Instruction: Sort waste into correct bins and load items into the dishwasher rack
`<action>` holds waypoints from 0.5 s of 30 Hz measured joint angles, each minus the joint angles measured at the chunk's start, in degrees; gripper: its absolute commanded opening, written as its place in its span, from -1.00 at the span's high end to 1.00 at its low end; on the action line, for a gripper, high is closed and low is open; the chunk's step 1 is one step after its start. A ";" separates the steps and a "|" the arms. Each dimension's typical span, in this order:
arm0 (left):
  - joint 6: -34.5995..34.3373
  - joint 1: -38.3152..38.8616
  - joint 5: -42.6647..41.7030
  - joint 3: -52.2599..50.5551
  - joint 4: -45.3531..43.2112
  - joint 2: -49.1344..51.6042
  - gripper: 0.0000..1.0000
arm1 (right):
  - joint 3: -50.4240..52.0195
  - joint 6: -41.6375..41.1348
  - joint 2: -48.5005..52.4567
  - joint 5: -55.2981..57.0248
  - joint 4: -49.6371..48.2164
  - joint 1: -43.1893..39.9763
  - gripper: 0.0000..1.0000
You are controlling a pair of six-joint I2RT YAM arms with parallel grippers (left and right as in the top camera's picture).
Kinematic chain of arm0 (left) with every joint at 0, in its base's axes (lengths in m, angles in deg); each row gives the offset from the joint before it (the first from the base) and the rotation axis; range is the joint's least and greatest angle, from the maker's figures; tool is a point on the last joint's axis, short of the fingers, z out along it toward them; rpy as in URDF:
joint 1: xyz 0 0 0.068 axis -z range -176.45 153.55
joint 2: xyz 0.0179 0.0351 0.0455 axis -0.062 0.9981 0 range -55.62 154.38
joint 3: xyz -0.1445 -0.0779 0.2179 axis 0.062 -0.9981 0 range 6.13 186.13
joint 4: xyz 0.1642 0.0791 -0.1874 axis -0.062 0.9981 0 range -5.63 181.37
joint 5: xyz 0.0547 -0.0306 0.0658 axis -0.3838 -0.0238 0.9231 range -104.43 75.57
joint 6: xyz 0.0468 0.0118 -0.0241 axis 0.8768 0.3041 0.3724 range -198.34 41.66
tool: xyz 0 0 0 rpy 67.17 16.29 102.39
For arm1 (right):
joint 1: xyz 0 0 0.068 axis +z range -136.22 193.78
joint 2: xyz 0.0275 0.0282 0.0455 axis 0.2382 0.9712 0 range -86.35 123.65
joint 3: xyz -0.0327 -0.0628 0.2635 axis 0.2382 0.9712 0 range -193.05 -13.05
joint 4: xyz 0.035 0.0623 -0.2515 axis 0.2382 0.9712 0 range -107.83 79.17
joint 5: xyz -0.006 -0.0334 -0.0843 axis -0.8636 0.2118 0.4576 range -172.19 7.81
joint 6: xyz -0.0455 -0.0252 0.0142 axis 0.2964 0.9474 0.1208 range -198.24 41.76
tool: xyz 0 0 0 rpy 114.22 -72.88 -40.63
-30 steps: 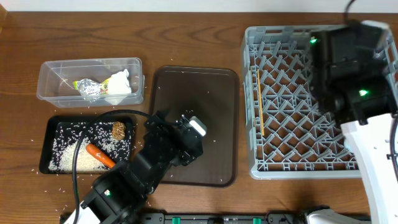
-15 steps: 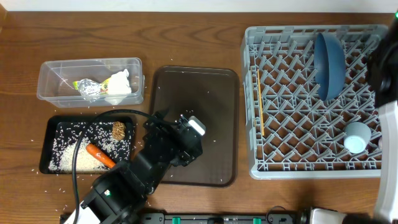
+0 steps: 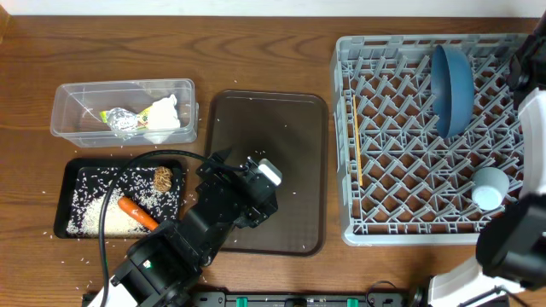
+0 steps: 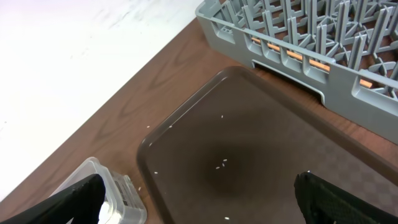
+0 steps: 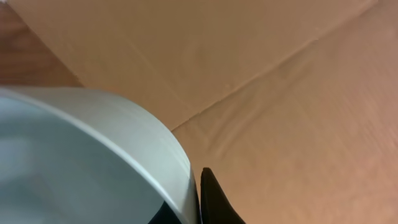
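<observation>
The grey dishwasher rack (image 3: 345, 128) holds the blue plate (image 3: 450, 77) on edge and the light-blue cup (image 3: 489, 188). The clear box (image 3: 64, 89) holds wrappers (image 3: 119, 121) and tissue (image 3: 162, 115). The black tray (image 3: 70, 170) holds rice (image 3: 85, 205), the carrot (image 3: 136, 213) and the brown lump (image 3: 162, 177). My left gripper (image 3: 247, 175) is open and empty above the brown serving tray (image 4: 249, 143). My right gripper (image 5: 196, 205) is shut on the rim of the light-blue bowl (image 5: 74, 155), off the overhead view's right edge. The pink cup is out of view.
A thin yellow stick (image 3: 357, 141) lies along the rack's left side. Loose rice grains lie on the brown serving tray (image 3: 290, 128) and on the table round the black tray. The right arm (image 3: 533, 111) hangs over the rack's right edge.
My right arm has swung off the rack to the right edge, uncovering the blue plate and the light-blue cup in it. My left arm has not moved.
</observation>
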 measured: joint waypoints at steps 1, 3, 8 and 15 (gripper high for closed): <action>0.00 0.00 0.00 0.00 0.00 0.00 -0.96 | 0.00 1.57 1.20 -0.09 -1.09 -0.37 0.97; 0.00 0.00 -0.02 0.00 0.00 0.00 -0.96 | 0.00 4.98 3.87 -0.37 -3.48 -1.05 0.97; 0.02 0.00 -0.02 0.00 0.02 0.00 -0.96 | 0.02 14.25 10.62 -0.66 -10.91 -1.40 0.98; 0.00 0.00 -0.02 0.00 0.00 0.22 -0.96 | 0.04 27.41 15.21 -0.94 -23.28 -1.40 0.97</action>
